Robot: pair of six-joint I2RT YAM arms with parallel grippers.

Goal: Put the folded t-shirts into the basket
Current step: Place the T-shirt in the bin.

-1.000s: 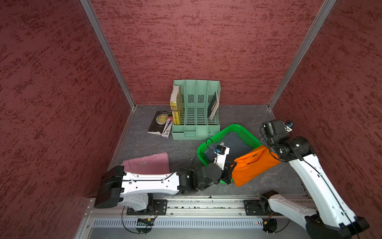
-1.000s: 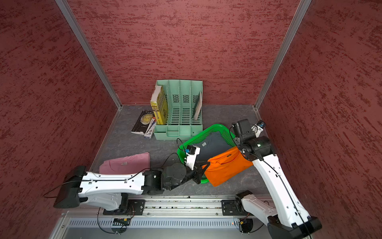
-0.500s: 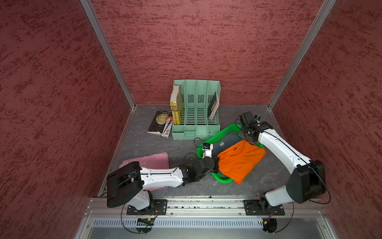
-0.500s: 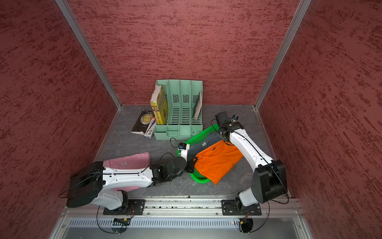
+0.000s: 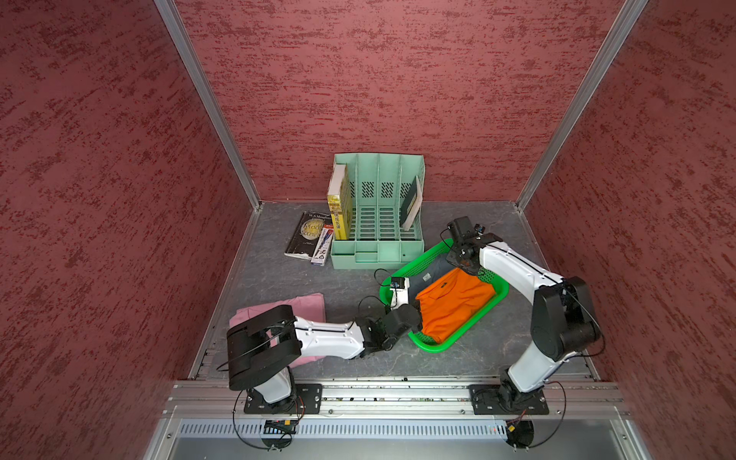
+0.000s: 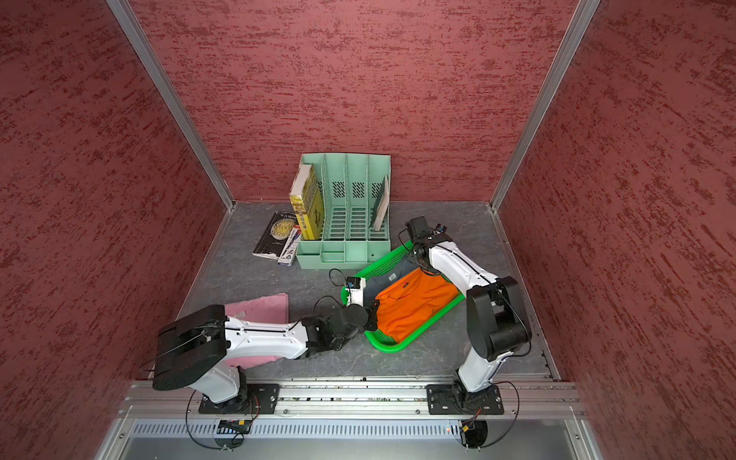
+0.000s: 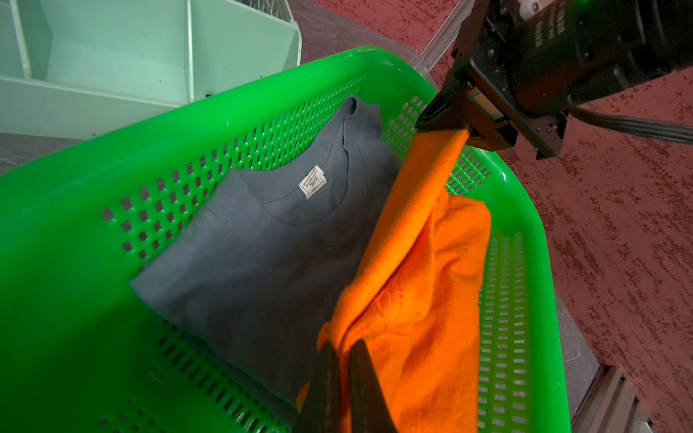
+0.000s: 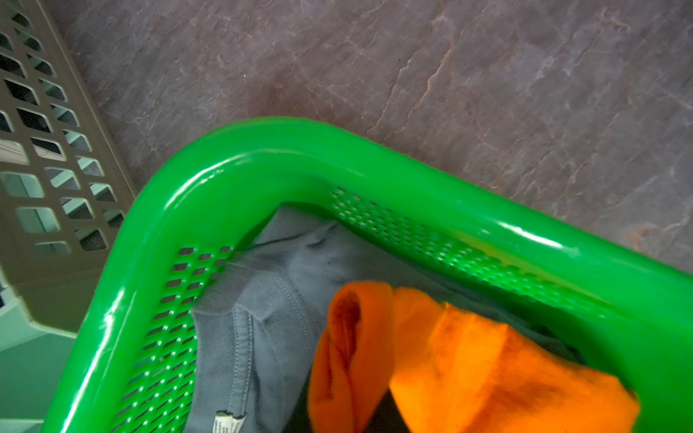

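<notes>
The orange t-shirt point(image 5: 454, 306) had come down into the basket point(image 5: 436, 349) over the grey t-shirt point(image 7: 262, 262) — a second before it hung outside the near rim. The left gripper point(image 7: 343, 345) and right gripper point(image 7: 448, 125) stayed pinched on its opposite ends. The pink t-shirt point(image 5: 308, 306) lay unmoved on the table point(image 5: 318, 275).

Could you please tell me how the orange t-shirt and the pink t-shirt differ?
The orange t-shirt lies in the basket on the grey t-shirt; the pink t-shirt lies outside it on the table. The orange one is pinched by the left gripper and the right gripper and rumpled; the pink one is flat, held by neither. Both are plain tees.
</notes>
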